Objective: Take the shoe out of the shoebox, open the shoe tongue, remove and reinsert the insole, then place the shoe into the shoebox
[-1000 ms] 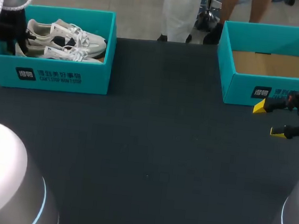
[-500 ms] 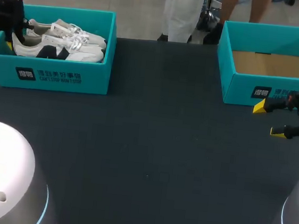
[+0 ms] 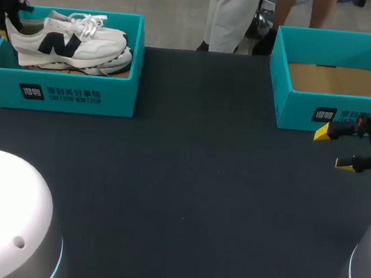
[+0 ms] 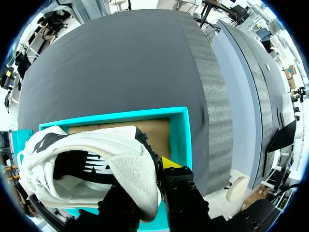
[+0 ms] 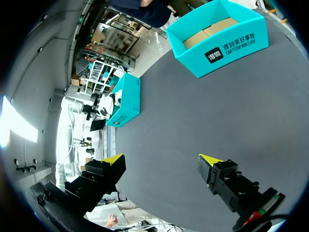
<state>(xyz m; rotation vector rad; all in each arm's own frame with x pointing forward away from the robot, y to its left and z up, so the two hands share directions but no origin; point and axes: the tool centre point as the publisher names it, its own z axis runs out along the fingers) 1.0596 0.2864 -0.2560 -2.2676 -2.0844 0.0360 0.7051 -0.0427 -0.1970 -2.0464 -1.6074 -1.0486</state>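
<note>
up at the far left corner, a white shoe (image 3: 66, 39) hangs over its box, pinched by the heel.

from where i stand, the left gripper (image 3: 7, 19) is clenched on the heel collar of the white shoe, one finger inside and one behind, so the shoe sits level with its toe towards the middle of the table (image 3: 186, 192) and its sole just above the rim of the left shoebox (image 3: 64, 93). a second shoe (image 3: 110, 65) lies in that box beneath it, mostly hidden. well apart, at the far right, the right shoebox (image 3: 308, 112) shows only its brown cardboard floor. the right gripper (image 3: 334, 149) hovers just in front of that box, high over the dark cloth, its yellow-tipped fingers spread wide with nothing between them.
</note>
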